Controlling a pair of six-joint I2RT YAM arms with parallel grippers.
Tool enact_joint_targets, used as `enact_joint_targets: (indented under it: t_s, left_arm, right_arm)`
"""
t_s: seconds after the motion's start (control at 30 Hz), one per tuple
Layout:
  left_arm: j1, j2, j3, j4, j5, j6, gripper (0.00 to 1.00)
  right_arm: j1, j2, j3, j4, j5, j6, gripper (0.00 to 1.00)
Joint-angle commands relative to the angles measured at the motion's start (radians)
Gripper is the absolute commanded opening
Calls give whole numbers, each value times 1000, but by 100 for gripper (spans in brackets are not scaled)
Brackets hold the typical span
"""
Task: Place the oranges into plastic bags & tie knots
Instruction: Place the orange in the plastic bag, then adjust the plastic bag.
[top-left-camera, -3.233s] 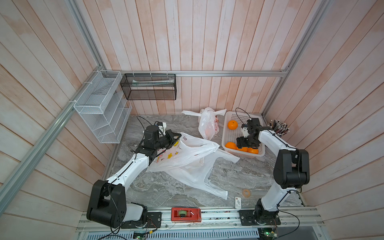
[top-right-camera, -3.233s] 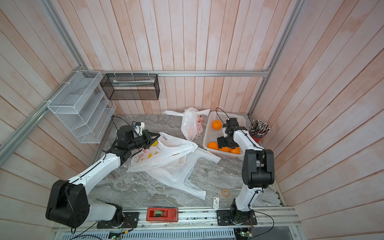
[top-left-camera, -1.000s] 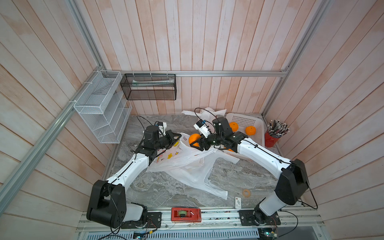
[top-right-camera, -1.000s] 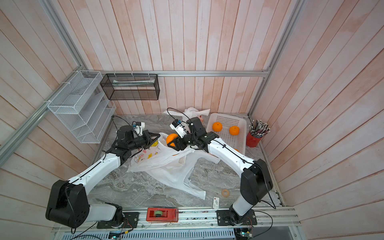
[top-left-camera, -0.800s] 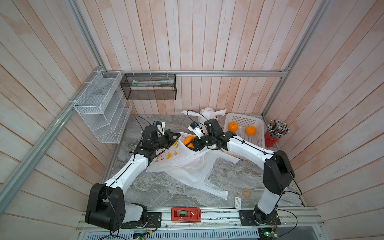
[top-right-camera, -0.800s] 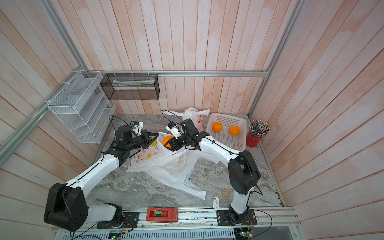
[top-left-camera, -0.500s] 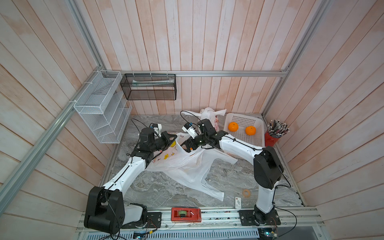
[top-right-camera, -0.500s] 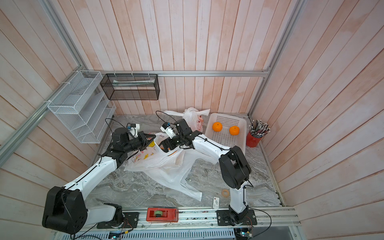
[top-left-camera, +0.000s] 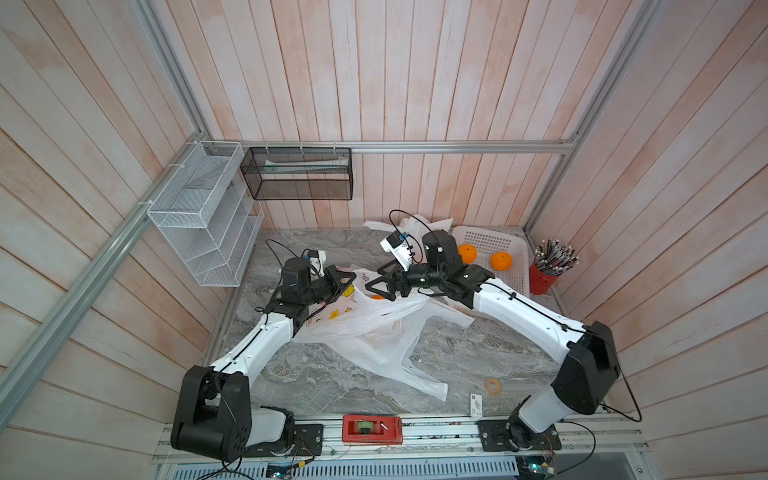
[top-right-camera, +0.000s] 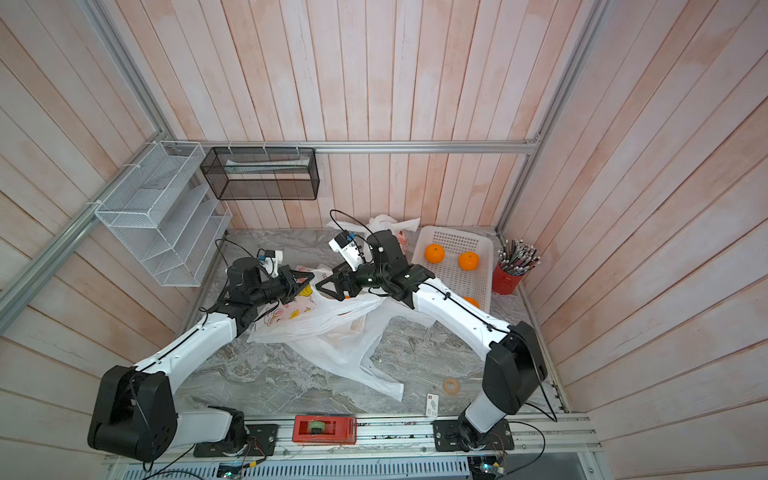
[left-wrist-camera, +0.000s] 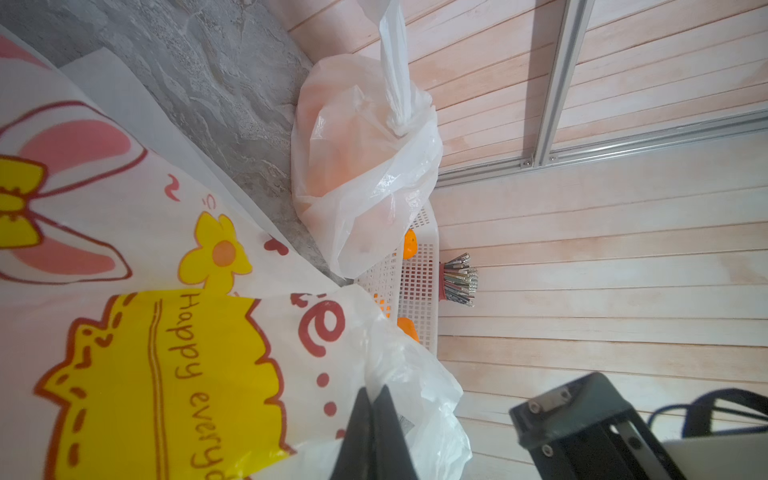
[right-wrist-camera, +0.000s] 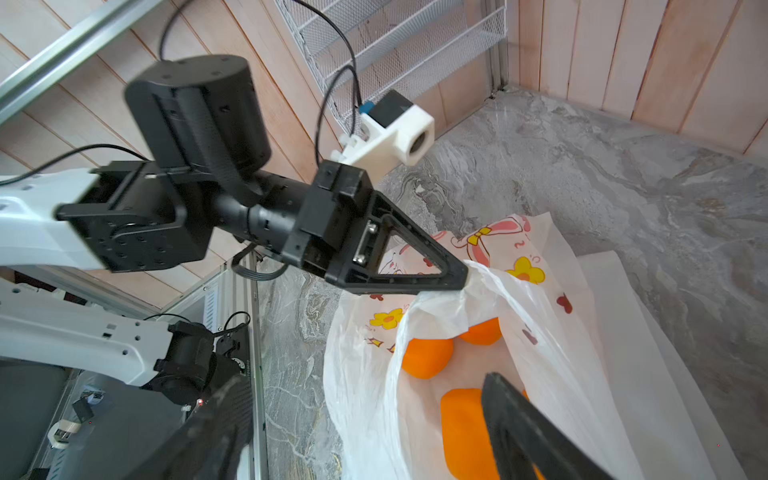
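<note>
Progress looks partial, with one bag finished and a second being filled. Against the back wall the tied bag (left-wrist-camera: 365, 174) stands closed on the table (top-left-camera: 478, 345), orange shapes showing through its film and its knot (left-wrist-camera: 398, 120) twisted shut with a strip sticking out. Near the middle of the table the open bag (right-wrist-camera: 540, 307), printed with bunny ears and yellow flowers, lies with its mouth lifted. The left gripper (right-wrist-camera: 460, 279) has its fingers pressed together on the rim, pinching the thin plastic and holding the opening up. Inside, the right wrist view shows at least three oranges (right-wrist-camera: 426, 357) lying on the lower film. The right gripper (top-left-camera: 378, 289) hangs just over that mouth with its fingers spread wide and nothing between them. In both top views the white basket (top-right-camera: 453, 274) beside the right arm holds two loose oranges (top-right-camera: 434, 253) in plain sight, and in the top right view a third orange (top-right-camera: 471, 302) peeks out beside the arm at the basket's near end. A spare bag (top-right-camera: 345, 353) lies flat under the open one, a handle trailing toward the front edge.

Judging from this, the basket fruit has yet to be moved over, the open bag's handles need tying, and the spare bag may need filling and knotting too
</note>
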Motion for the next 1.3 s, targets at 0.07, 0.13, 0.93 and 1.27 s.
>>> enact_joint_targets:
  t_s: [0.07,0.13,0.93,1.27]
  left_arm:
    - [3,6,-12,39,25,32,0]
    - [3,5,-11,40,26,40,0]
    - [-38,-48,-4,74,-19,280,14]
    - [-156,-163,103,-113,-178,680,48]
  right_arm:
    - [-130,-133,-123,20,51,141,97]
    - [-221,-171,-188,4,27,217,97]
    - [-333,-137,-414,91,-86,475,32]
    - [-347,-148,-427,88,-98,468,0]
